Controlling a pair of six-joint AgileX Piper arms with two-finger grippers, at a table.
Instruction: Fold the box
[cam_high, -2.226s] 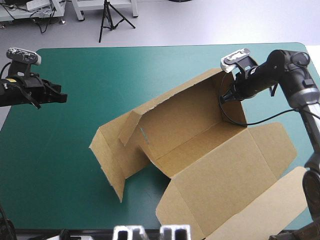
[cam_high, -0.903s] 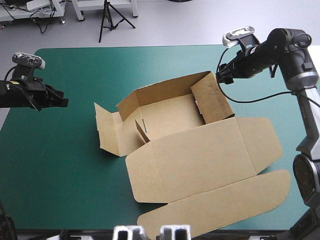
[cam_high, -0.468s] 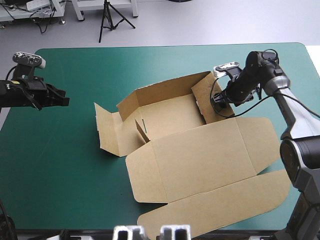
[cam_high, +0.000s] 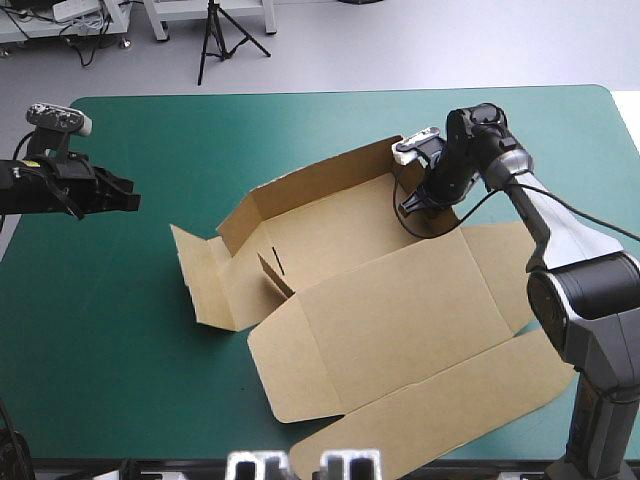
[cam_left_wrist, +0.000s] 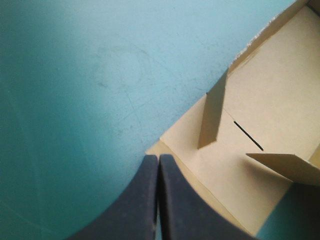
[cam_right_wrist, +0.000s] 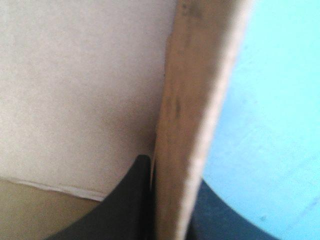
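Note:
The brown box lies in the middle of the table as an open tray, its back and end walls raised and its lid flat toward the front edge. My right gripper is at the tray's right end wall, shut on it. In the right wrist view that wall's edge stands between the black fingers. My left gripper hovers shut over the cover near the table's left edge, apart from the box. In the left wrist view its tips point toward the box's left end flaps.
Bare teal-green cover stretches between the left gripper and the box and along the far edge. The lid's tuck flap reaches close to the table's front edge.
The box, tilted up earlier, has dropped flat and then slid a little to the left. My right gripper came down from above the right end wall and closed on it. The left gripper has hardly moved.

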